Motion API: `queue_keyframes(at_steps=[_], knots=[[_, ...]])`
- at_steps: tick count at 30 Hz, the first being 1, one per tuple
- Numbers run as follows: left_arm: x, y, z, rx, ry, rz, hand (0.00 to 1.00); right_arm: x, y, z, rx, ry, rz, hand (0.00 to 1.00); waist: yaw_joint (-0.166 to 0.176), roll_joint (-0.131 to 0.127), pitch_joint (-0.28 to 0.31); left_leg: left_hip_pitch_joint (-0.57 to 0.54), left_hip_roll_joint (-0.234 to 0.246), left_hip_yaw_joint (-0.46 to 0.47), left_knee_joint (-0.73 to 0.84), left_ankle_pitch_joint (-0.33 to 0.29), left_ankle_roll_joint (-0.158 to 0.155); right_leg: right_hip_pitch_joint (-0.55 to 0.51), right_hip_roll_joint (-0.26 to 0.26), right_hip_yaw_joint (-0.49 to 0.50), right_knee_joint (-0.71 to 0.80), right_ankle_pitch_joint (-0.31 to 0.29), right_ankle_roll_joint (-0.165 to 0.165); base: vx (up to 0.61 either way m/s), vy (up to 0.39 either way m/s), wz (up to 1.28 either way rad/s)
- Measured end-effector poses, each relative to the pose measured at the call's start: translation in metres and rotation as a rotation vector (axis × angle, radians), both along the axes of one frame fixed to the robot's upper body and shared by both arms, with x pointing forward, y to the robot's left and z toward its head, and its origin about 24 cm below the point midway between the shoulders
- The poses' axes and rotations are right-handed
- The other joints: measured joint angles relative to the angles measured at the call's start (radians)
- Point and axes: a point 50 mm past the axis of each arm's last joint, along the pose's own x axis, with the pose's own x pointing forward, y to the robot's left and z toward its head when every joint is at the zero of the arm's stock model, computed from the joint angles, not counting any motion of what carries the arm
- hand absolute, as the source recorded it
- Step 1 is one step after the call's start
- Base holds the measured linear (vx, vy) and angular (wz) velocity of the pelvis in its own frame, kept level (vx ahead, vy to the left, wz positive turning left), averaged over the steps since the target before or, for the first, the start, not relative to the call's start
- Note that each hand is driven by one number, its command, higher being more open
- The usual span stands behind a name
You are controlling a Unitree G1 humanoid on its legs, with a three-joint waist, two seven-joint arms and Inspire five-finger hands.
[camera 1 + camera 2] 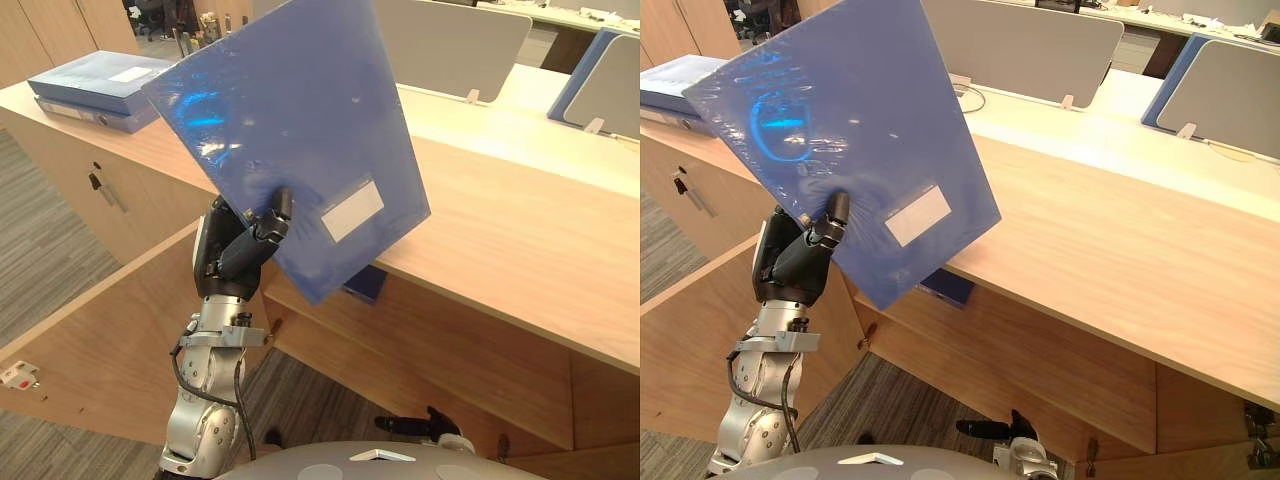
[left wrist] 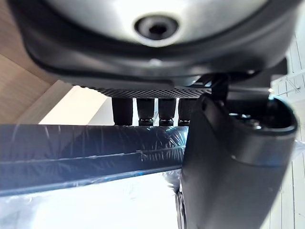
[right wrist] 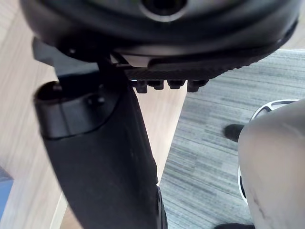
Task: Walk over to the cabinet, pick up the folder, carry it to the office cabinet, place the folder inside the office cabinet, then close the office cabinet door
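Left hand [image 1: 243,252] holds the blue folder [image 1: 290,130] aloft over the desk [image 1: 520,240], bound for the cabinet
The hand pinches the folder near its lower edge, thumb pressed on the labelled front and fingers [image 2: 145,112] curled behind. The folder stands tilted and raised clear above the desk's near edge, touching nothing else. With so little of it clamped, the carry seems best done slowly: keep the pinch firm, stop the broad sheet swinging, then bring it down past the desk's edge to the space under the desk, where a wooden door [image 1: 110,330] stands open. The right hand [image 1: 430,422] hangs low, beneath the desk's edge
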Motion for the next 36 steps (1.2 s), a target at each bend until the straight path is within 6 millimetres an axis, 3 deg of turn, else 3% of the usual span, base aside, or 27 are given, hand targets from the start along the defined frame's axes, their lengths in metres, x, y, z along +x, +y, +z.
queue_keyframes(at_steps=[10, 14, 19, 28, 36], knots=[[-0.005, 0.022, -0.004, -0.078, 0.003, -0.012, 0.0, 0.002, -0.002, 0.001, 0.007, -0.01, -0.017, 1.0, 0.001, 0.006, 0.002, 0.004, 0.0, 0.007, 0.0, 0.0, 0.0, -0.001, 0.0, 0.004, -0.001, 0.002, -0.001, 0.0, 0.0, 0.0], [-0.003, 0.035, -0.02, -0.059, 0.081, -0.044, 0.0, 0.005, -0.004, 0.002, 0.005, -0.03, -0.016, 1.0, -0.001, 0.02, 0.011, 0.023, -0.001, 0.004, 0.0, -0.002, 0.0, 0.017, 0.0, 0.003, -0.011, 0.001, -0.001, -0.01, -0.003, 0.0], [-0.009, 0.04, -0.031, -0.093, 0.129, -0.079, 0.0, 0.006, -0.005, 0.003, 0.002, -0.041, -0.007, 1.0, -0.001, 0.019, 0.014, 0.023, -0.002, 0.002, 0.0, -0.005, 0.001, 0.018, -0.001, 0.002, -0.019, 0.001, 0.0, -0.01, -0.002, 0.0], [-0.009, 0.043, -0.029, -0.078, 0.117, -0.149, 0.0, 0.009, -0.009, 0.005, -0.006, -0.055, 0.005, 1.0, 0.0, 0.019, 0.037, 0.035, -0.012, -0.001, 0.0, -0.01, 0.002, 0.037, -0.007, -0.002, -0.027, 0.003, 0.004, 0.01, -0.005, 0.01], [-0.011, 0.041, -0.016, -0.059, 0.068, -0.192, 0.0, -0.002, -0.021, 0.004, -0.025, -0.034, 0.005, 1.0, 0.001, 0.016, 0.037, 0.029, -0.012, 0.006, 0.0, -0.011, 0.002, 0.03, -0.008, 0.006, -0.028, 0.009, 0.007, 0.0, -0.002, -0.01]])
